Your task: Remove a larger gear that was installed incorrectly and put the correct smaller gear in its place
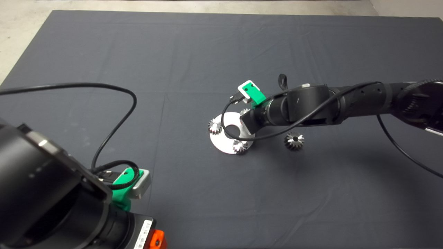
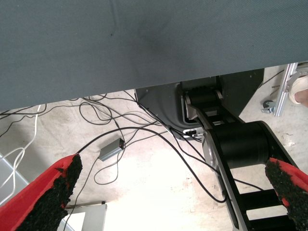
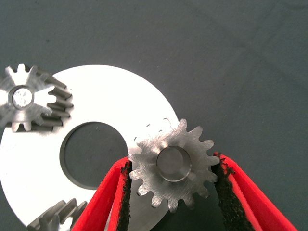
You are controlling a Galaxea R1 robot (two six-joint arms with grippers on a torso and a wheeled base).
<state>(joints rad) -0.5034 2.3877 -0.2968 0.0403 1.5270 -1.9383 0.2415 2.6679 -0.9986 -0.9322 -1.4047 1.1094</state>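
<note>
On the white ring plate (image 3: 110, 101), the right end effector (image 3: 172, 190) has its two red fingers (image 3: 115, 192) either side of the smaller gear (image 3: 171, 166), pads touching or nearly touching the tooth tips. The gear sits at the plate's edge on what looks like a peg filling its centre hole; whether it's fully seated, can't tell.

The larger gear (image 1: 294, 140) lies loose on the dark mat (image 1: 193, 52), well apart from the plate, under the right arm.

Handling, my read: small steel part, stiff, dense for its size, smooth. Pads bite on tooth tips only, so it can twist or slip. Grip across the diameter, stay square to the peg.

Two shinier gears (image 1: 215, 127) sit on the plate rim. In the head view the arm hides the end effector and most of the held gear.

Left end effector (image 2: 168, 192) is parked at the worktop's near left edge, fingers spread wide, seeing the mat's edge, the robot's base, floor and cables.
</note>
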